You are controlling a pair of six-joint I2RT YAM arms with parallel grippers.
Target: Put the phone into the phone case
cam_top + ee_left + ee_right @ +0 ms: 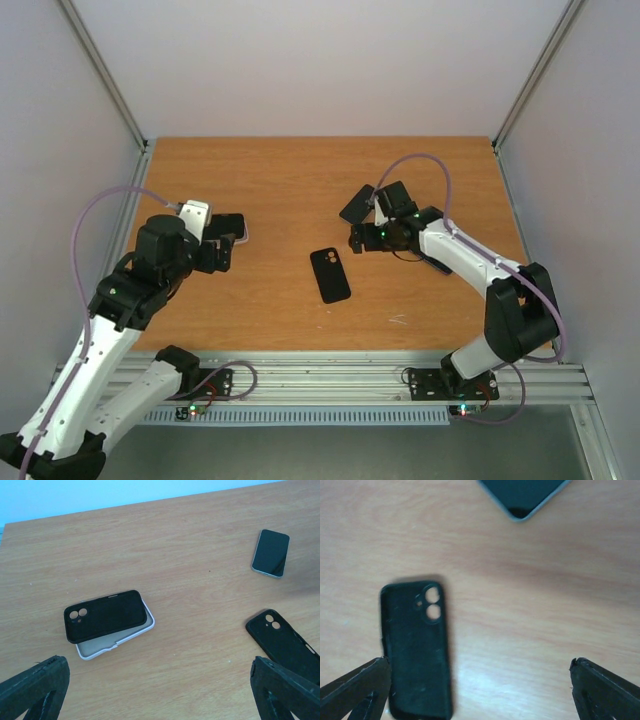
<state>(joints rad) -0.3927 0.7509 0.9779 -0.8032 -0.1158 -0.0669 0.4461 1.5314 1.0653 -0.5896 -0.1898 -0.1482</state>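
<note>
Black fingers of the right gripper (477,666) stand spread wide, pinching nothing, low over the wooden table (530,605). The black phone case (415,650) lies just by its left finger, and a corner of the phone (522,495) shows ahead, apart from the case. Likely best: take the phone by its long edges, match the camera end to the cutouts, and seat one end first. Whether the case's hollow side faces up is unclear. The left gripper (157,666), also spread and empty, could steady the case. A second black case (105,615) rests on a pale case (127,639) nearby — a likely decoy — though nothing lies between phone and case.
</note>
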